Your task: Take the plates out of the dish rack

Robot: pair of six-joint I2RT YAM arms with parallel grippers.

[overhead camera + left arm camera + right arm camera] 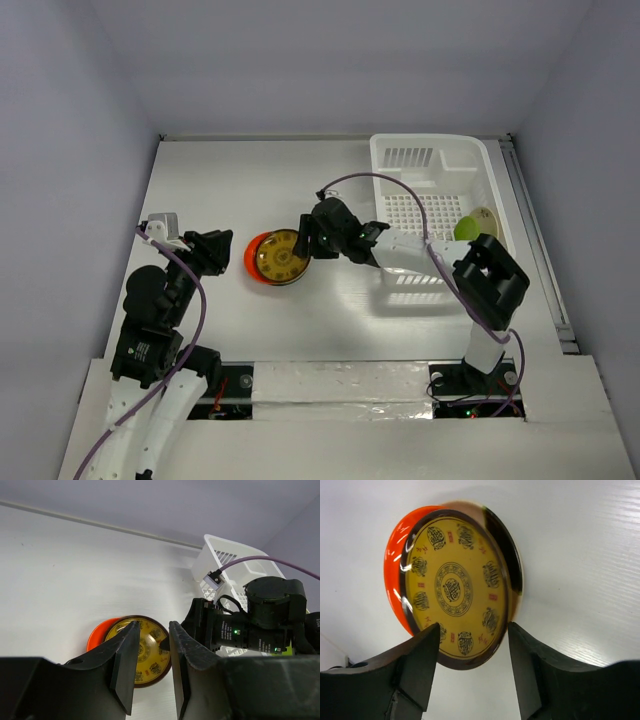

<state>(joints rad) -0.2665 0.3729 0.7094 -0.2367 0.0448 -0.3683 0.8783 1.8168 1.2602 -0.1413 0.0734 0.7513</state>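
A glossy tan-brown plate (283,257) with a yellow patterned face lies on a bright orange-red plate (252,259) on the table, left of the white dish rack (400,158). My right gripper (306,240) is open over the tan plate's right rim; in the right wrist view (472,630) its jaws stand either side of the rim of the tan plate (455,587), with the orange-red plate (395,580) beneath. My left gripper (222,246) is open and empty just left of the stack (153,627). A yellow-green plate (465,229) and a cream plate (488,218) stand in the rack. The teal plate is out of view.
The rack fills the back right of the table, and my right arm reaches across its front wall. The table's right edge has a metal rail (540,240). Pale lavender walls close in the back and both sides.
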